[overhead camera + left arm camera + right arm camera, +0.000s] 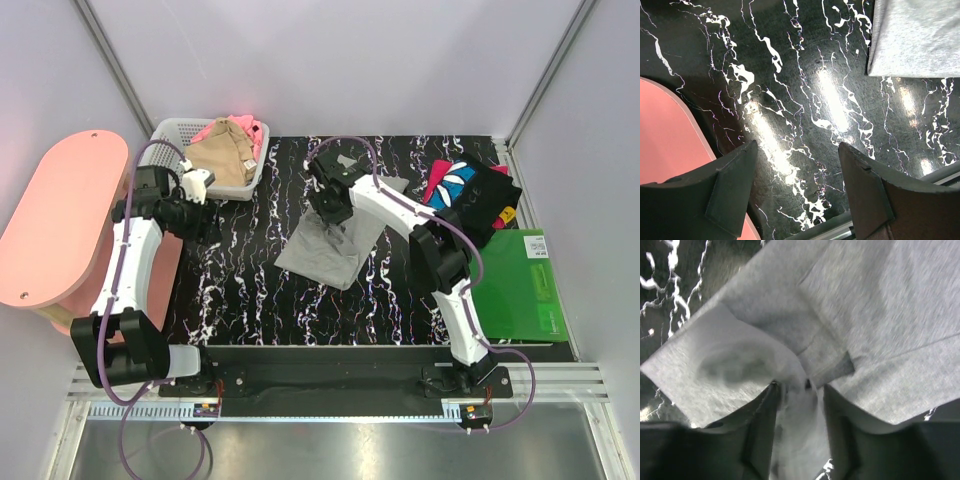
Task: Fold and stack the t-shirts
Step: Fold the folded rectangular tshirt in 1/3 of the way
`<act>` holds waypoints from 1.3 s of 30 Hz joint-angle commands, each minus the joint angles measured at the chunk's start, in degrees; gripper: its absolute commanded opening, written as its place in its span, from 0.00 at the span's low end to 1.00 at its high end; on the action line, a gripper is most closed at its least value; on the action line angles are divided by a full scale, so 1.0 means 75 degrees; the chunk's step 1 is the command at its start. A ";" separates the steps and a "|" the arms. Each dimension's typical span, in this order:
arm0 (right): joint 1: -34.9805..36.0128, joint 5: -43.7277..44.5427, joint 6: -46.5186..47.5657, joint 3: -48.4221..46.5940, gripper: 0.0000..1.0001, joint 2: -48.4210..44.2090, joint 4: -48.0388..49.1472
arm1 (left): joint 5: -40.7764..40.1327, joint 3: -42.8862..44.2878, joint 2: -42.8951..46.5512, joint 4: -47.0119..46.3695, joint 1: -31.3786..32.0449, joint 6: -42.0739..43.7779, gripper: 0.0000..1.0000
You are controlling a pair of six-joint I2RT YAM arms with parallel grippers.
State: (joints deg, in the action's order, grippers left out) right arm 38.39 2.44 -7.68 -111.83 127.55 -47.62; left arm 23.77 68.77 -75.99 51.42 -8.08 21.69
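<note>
The light-grey t-shirt [335, 245] lies part-folded on the black marbled table [240, 280] at the centre. My right gripper [330, 212] is letting go of a bunch of its cloth [799, 405], raised above the rest of the shirt [890, 315]. The black printed t-shirt [468, 195] lies at the back right, partly on the green board [520, 285]. The tan t-shirt [222, 155] and the pink t-shirt [245, 125] sit in the white basket [170, 130]. My left gripper [797, 150] is open and empty over bare table, left of the grey shirt's corner [915, 40].
A pink oval board [60, 220] stands left of the table; its edge shows in the left wrist view [670, 140]. The metal rail runs along the table's near edge [330, 385]. White walls close in the back and sides.
</note>
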 commanded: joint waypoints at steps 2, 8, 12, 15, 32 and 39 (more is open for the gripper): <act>-0.0279 0.0271 0.0215 -0.0710 0.73 0.0349 0.0126 | -0.0111 -0.0076 0.0053 -0.0047 0.0151 0.0143 0.70; -0.0770 0.1279 0.0134 -0.1436 0.83 0.0595 -0.0085 | -0.0193 -0.0158 0.0053 -0.0035 0.0256 0.0178 0.70; -0.1169 0.2506 -0.0053 -0.1706 0.83 0.0467 -0.0284 | -0.0239 -0.0170 0.0088 0.0000 0.0327 0.0166 0.70; -0.1181 0.3399 -0.0241 -0.1636 0.83 0.0163 -0.0424 | -0.0263 -0.0147 0.0123 0.0000 0.0467 0.0108 0.71; -0.0689 -0.0208 -0.1448 0.1938 0.55 -0.1375 0.0993 | -0.0474 -0.0428 0.0264 -0.0012 0.1030 -0.0115 0.70; -0.0970 -0.0289 -0.1554 0.1879 0.52 -0.0566 0.1016 | -0.0521 -0.0486 0.0428 0.0000 0.1030 -0.0080 0.70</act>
State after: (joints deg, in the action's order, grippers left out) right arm 32.80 1.98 -17.80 -97.36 120.81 -42.22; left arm 20.73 65.12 -75.20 52.58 -0.45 20.99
